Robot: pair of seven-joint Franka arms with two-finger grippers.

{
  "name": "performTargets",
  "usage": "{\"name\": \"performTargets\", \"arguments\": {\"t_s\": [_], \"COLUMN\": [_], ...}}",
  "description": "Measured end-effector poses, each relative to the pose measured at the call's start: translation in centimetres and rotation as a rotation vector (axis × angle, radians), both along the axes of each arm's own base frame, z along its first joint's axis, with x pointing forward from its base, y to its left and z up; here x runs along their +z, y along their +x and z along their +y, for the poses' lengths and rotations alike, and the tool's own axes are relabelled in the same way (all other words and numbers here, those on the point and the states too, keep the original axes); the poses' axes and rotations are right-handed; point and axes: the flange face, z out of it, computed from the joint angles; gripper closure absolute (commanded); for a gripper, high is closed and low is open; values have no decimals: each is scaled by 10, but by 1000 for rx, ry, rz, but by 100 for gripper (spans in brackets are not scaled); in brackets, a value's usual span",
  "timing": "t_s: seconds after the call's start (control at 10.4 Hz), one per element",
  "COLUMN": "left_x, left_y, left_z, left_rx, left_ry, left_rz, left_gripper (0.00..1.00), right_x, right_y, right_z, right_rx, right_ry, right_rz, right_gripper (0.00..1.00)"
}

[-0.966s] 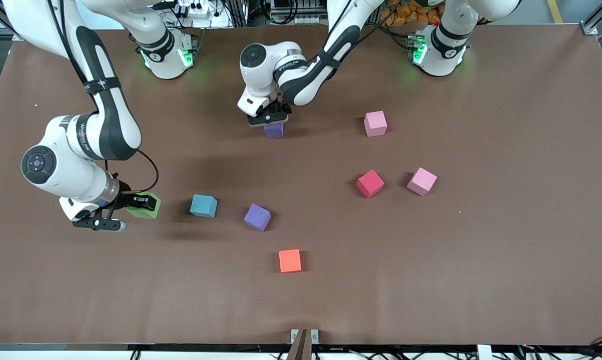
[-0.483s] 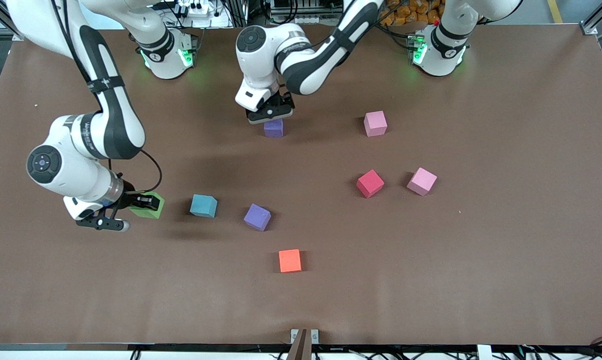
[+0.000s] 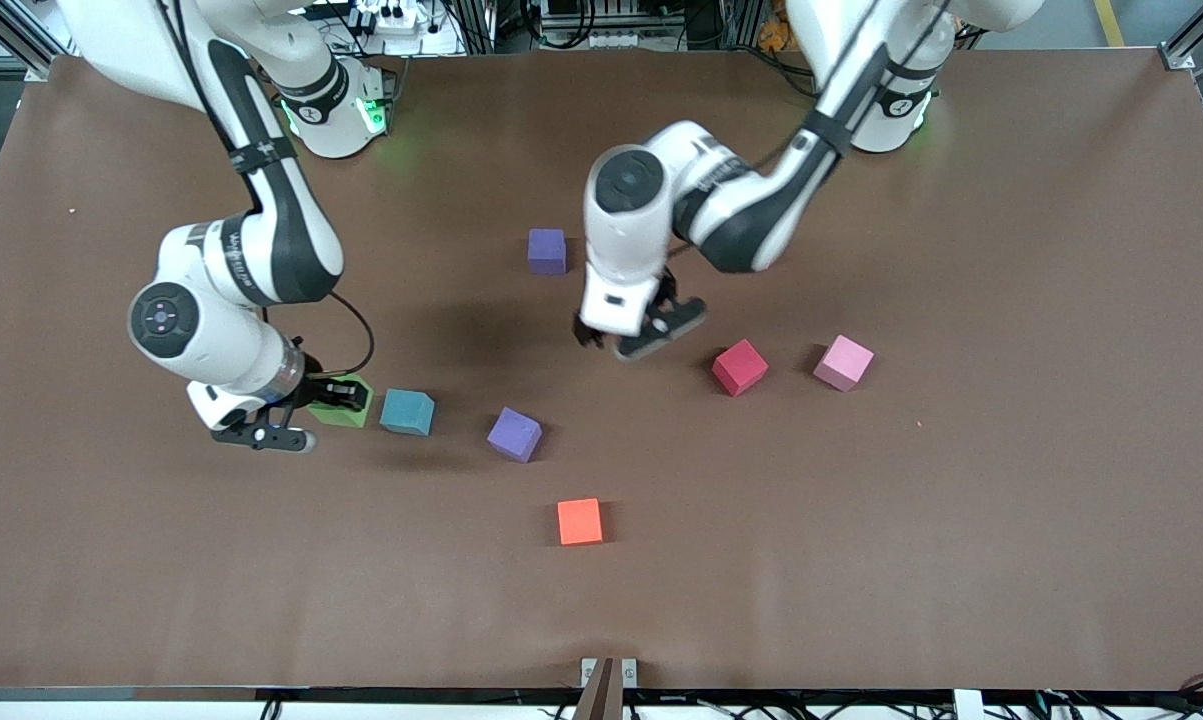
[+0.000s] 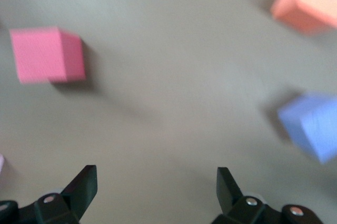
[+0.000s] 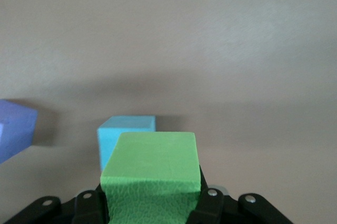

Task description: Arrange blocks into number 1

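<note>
The right end effector is clamped on the green block, which shows between its fingers in the right wrist view. It hangs well above the counter toward the right arm's end, and the light blue block sits just beside the green one. One purple block lies a little past the light blue one, toward the left arm's end.

The left end effector hovers over the middle of the counter with its fingers spread wide and nothing between them. The red block lies near it, toward the left arm's end, with a pink block just beside the red. The second purple block rests near the left end effector, toward the right arm's base. The orange block lies well apart from both end effectors, nearest the front camera.
</note>
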Motion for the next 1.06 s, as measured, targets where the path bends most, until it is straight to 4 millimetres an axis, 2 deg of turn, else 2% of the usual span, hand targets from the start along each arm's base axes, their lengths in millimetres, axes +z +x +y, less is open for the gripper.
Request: {"name": "performTargets", "arguments": {"t_s": [0.1,0.29,0.48,0.68,0.77,0.87,1.06], "left_x": [-2,-5,-13,-28,-31,-31,-31], "left_y": [22,54,70,75,76,77,77], "left_z": [27,72,101,111,114,115,115], "left_rx": [31,83,126,142,147,149,150], "left_ry": [5,12,22,33,35,35,35], "left_rz": [1,4,17,37,41,42,41], "left_gripper": [0,0,0,0,0,0,0], "right_x": [-3,-9,-18,-31,-39,-46,-64], "right_y": [-7,-23,-43,-74,-91,-105,-130], "right_z": [21,69,128,191,215,231,243], "right_rx": [4,4,-10,-13,-4,9,40], "right_ry": [-3,22,45,40,32,23,-3], "right_rz": [7,16,0,-10,-1,11,44], "right_gripper": [42,42,42,43,43,43,43]}}
